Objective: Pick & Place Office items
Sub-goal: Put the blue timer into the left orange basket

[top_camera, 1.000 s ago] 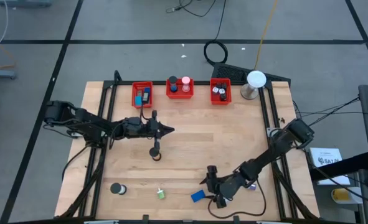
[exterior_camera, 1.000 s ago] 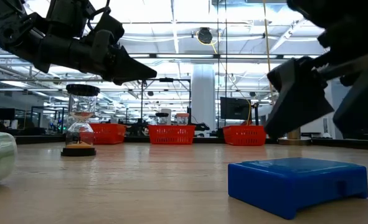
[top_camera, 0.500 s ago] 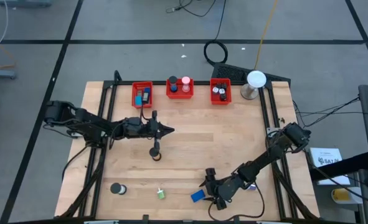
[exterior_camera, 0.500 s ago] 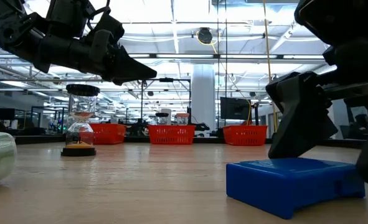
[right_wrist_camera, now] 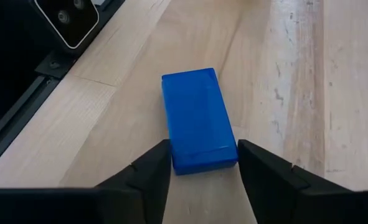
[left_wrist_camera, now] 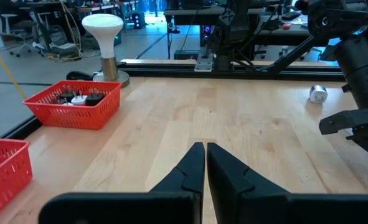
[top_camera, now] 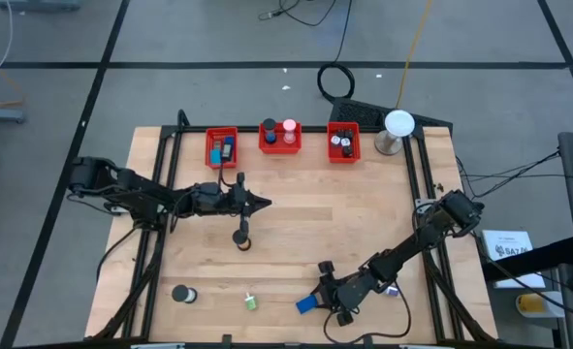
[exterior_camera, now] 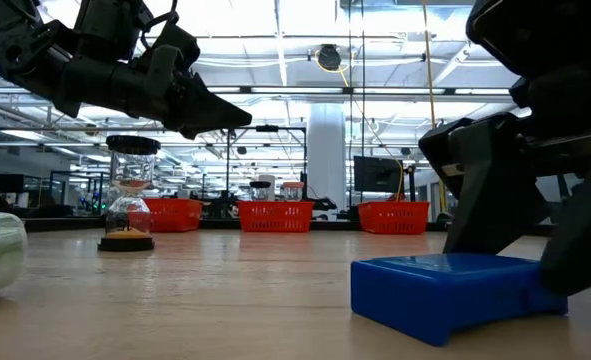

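Note:
A blue rectangular block [top_camera: 306,305] lies flat on the wooden table near its near edge, right of the middle. My right gripper [top_camera: 322,294] is down at it, with a finger on each side of the block [right_wrist_camera: 199,118]. My left gripper [top_camera: 265,203] hovers shut above the table's middle left, holding nothing; the left wrist view shows its fingertips [left_wrist_camera: 205,146] together. An hourglass [top_camera: 241,237] stands just nearer than it. My right gripper pinches the block between its two fingers, by the two long sides at the end nearest the wrist [right_wrist_camera: 202,163]. The fingers slant down from the table's right and point along the block's length. The block lies flat on the table.
Three red bins [top_camera: 222,147] [top_camera: 279,137] [top_camera: 342,142] holding small items line the far edge, with a white dome lamp [top_camera: 398,126] at their right. A black roll [top_camera: 182,293] and a green bit [top_camera: 251,302] lie near the front left. A small item [top_camera: 393,289] lies under the right arm.
My right gripper has sunk a little onto the blue block, and its fingers have drawn in from wide apart to the block's sides. The block has shifted slightly along the table.

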You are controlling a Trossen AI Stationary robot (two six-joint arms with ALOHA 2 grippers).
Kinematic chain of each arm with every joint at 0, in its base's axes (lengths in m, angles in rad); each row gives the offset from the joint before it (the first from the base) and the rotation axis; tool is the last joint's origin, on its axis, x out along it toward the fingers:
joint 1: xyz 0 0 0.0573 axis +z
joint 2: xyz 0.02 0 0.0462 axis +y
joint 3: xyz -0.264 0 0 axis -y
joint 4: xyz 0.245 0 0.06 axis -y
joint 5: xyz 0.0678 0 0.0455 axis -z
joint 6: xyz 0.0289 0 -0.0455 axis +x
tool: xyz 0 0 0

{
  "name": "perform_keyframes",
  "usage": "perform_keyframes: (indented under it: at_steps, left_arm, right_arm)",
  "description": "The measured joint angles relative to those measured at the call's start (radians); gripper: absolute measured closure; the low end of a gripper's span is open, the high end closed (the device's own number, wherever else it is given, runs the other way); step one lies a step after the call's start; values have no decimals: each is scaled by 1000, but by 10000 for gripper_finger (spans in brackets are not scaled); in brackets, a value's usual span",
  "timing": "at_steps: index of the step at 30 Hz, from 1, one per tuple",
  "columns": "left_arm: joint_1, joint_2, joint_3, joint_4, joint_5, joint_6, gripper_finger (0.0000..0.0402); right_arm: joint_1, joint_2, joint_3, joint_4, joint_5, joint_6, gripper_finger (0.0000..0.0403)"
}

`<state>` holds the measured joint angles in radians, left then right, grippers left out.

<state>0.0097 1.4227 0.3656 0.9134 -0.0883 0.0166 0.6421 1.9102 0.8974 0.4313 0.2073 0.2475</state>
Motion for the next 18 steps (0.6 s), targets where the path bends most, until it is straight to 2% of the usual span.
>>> perform_keyframes:
  at_steps: [4,12,18]
  left_arm:
    - [0,0,0,0,0,0,380]
    - [0,0,0,-1,0,0,380]
    - [0,0,0,-6,0,-7,380]
  right_arm:
    - [-1,0,0,3,3,1,228]
    - [-7,0,-1,8,18,-2,173]
    - [-12,37,-1,40,-26,-11,191]
